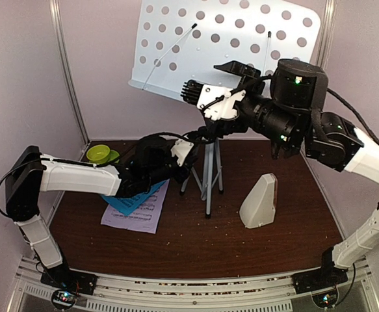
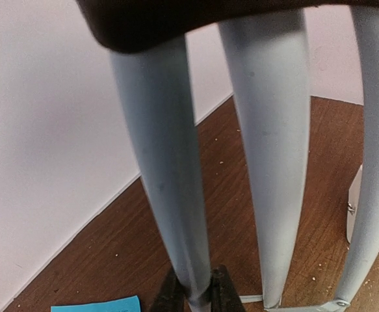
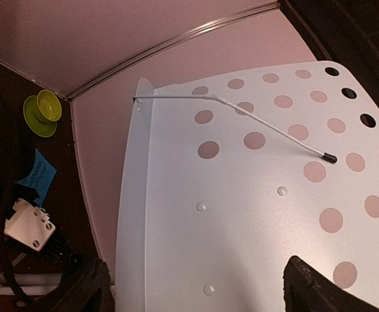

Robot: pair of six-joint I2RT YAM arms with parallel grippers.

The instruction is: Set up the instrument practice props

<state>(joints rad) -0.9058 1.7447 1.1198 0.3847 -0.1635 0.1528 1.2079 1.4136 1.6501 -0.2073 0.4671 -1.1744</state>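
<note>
**Spotter:** Start at the left hand. What has it got?

**Me:** My left gripper (image 2: 194,296) is clenched on the music stand (image 1: 228,39). On the wrist camera I see the two dark fingertips (image 2: 169,292) pinching one silver tripod leg (image 2: 166,182) from either side. I can't tell from here how high up the leg the grip sits.

**Spotter:** And the right?

**Me:** My right gripper (image 3: 199,289) is released. Its jaws stand wide apart in front of the stand's white perforated desk, with nothing between them. A thin page-holder wire (image 3: 267,127) lies across the face of that desk.

**Spotter:** How does the stand itself sit?

**Me:** It is upright on its tripod (image 1: 209,175) toward the back of the brown table (image 1: 241,247), with the desk tilted up above the legs.

**Spotter:** The other props?

**Me:** All placed from the tripod: the cream pyramid metronome (image 1: 259,203) stands upright on the table to its right, near but not touching. To its left the sheet-music pages lie flat — the cyan page (image 1: 134,198) overlaps the lilac page (image 1: 137,218), and my left arm hides part of the cyan one. Further left, toward the back corner, a lime-green bowl (image 1: 99,153) sits on its saucer (image 1: 113,156), well apart from the stand.
</note>
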